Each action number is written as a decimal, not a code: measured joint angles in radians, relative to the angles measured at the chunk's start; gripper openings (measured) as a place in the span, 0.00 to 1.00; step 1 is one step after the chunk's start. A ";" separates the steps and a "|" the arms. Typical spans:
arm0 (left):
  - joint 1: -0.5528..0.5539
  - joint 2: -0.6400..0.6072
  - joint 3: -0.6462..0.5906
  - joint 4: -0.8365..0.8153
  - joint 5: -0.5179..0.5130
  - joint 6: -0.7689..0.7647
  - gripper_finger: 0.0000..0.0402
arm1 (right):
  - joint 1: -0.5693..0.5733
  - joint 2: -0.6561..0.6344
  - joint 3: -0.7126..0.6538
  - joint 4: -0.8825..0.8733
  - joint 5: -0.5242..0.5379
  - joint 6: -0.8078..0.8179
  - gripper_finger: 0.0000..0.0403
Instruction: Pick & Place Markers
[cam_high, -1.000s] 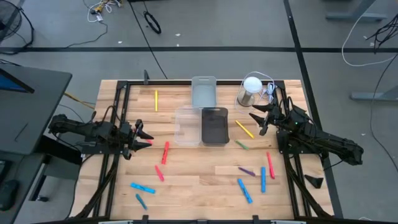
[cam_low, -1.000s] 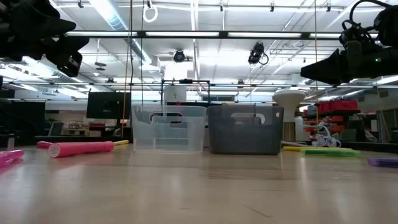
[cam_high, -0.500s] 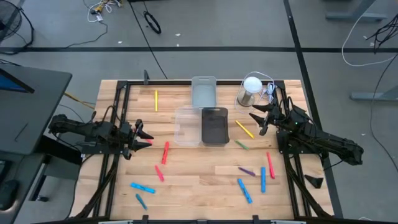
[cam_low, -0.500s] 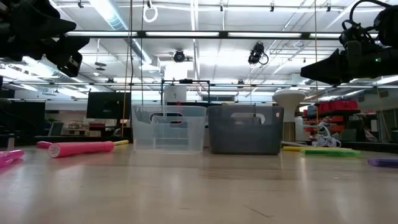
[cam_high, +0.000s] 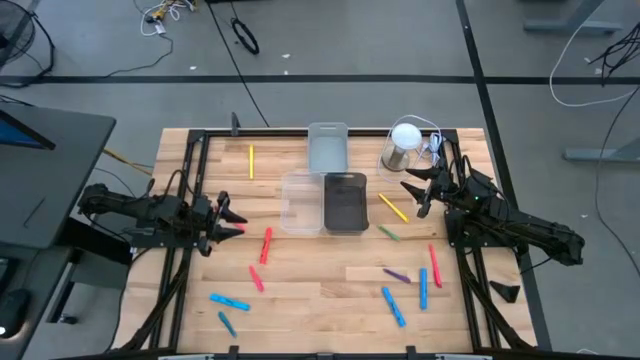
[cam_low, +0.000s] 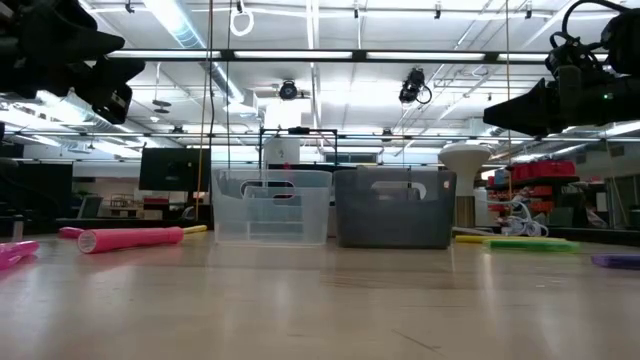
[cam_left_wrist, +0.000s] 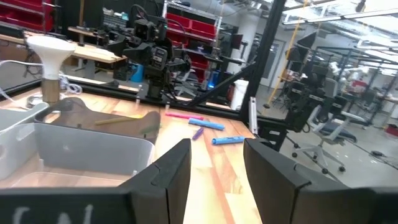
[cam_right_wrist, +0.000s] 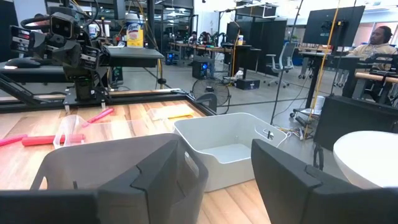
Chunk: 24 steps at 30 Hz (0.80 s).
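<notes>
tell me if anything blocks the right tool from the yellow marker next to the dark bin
Nothing visible does. The right tool hangs open just beside the yellow marker, with only bare table between them; the dark bin sits on the marker's far side.

A light wooden table (cam_high: 320, 295) stands on a grey floor. Near the table's middle, a clear rectangular bin (cam_high: 301, 202) and a dark rectangular bin (cam_high: 345, 202) sit side by side, touching. A pale translucent bin (cam_high: 327, 147) lies just behind them, toward the far edge. To its right, near the far right corner, stands a white round-topped object on a metal base (cam_high: 402, 145). Black cables (cam_high: 245, 36) trail across the floor beyond the table. At far left, a dark monitor (cam_high: 45, 175) sits beside the table.
</notes>
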 joint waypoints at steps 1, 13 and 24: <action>0.000 0.000 0.000 0.000 -0.006 -0.002 0.38 | 0.000 0.000 0.000 0.000 0.000 0.000 0.52; 0.000 0.002 0.061 -0.070 0.045 -0.033 0.38 | 0.000 0.000 0.000 0.000 0.000 0.000 0.52; 0.000 0.156 0.329 -0.392 0.047 -0.248 0.38 | 0.000 0.000 0.000 0.000 0.000 0.000 0.52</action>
